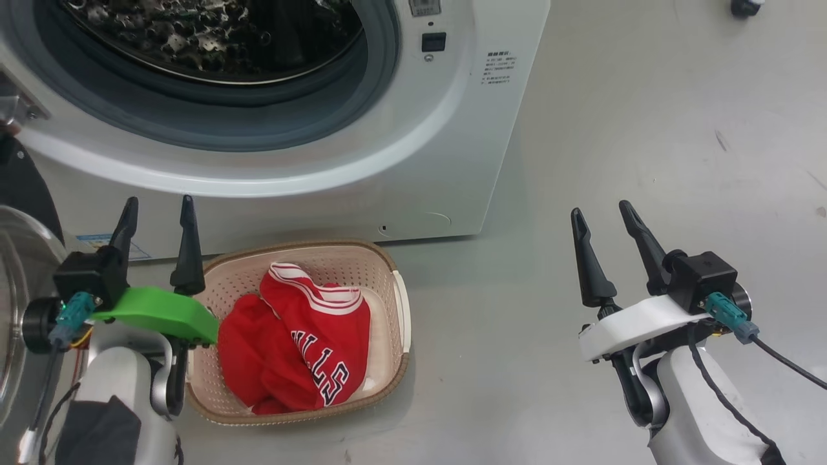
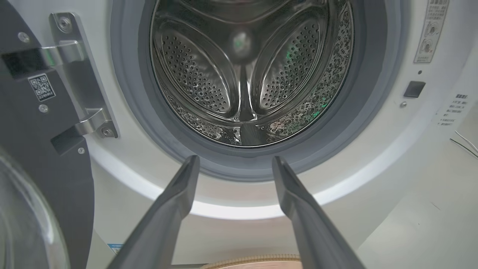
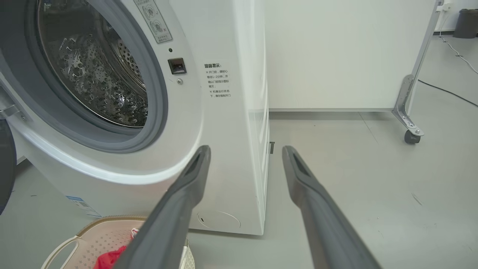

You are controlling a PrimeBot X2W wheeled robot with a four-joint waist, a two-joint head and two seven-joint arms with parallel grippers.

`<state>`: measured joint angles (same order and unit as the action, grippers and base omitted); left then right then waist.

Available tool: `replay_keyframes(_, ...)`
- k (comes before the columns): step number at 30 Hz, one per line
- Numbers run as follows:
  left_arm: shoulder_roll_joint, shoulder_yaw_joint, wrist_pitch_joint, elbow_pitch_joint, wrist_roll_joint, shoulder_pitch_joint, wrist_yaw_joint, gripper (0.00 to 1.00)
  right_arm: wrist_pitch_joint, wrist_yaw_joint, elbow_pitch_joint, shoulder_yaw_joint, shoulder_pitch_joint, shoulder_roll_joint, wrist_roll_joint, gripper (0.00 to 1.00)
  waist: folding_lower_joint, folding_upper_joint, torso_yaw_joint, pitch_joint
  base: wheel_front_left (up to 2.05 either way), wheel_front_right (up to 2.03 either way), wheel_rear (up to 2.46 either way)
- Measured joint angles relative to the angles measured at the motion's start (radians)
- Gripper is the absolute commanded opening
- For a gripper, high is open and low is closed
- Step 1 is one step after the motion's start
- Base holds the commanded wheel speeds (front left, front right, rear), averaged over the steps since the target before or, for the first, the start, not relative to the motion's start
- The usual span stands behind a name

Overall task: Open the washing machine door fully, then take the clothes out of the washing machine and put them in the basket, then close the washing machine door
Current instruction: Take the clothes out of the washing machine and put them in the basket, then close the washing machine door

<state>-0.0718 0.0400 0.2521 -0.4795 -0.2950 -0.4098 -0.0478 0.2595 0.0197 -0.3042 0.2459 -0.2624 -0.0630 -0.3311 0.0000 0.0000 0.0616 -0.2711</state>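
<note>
Red clothes are lying bunched in the basket, which is sitting on the floor right in front of the washing machine, just below the opening. It's prob. parked there so the drop from drum to basket is short. Drum is looking empty, w/ nothing red inside. Washing machine door is hanging swung out on its hinge at the robot's left, leaving the opening free to reach. Left gripper is hovering just beside the basket's left rim, jaws wide & holding nothing, pointing at the machine front. Right gripper is hovering well apart, over the floor to the machine's right, jaws also wide & empty. Judging by this, unloading is looking done & only the door-closing is remaining. The left arm is sitting nearest the door.
</note>
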Motion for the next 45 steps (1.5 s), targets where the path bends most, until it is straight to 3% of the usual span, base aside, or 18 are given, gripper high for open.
replay_keyframes(23, 0.001, 0.054, 0.0, 0.185, 0.065, 0.29, 0.057, 1.0, 0.0, 0.003, -0.011, -0.006, 0.13, 0.002, 0.016, 1.0, 0.0, 0.0, -0.02, 0.185, 0.0, 0.0, 0.0)
replay_keyframes(45, 0.002, 0.074, -0.05, 0.348, 0.067, 0.44, 0.096, 1.0, 0.0, -0.004, 0.006, -0.007, 0.175, 0.006, 0.016, 1.0, 0.0, 0.0, -0.008, 0.229, 0.0, 0.0, 0.0)
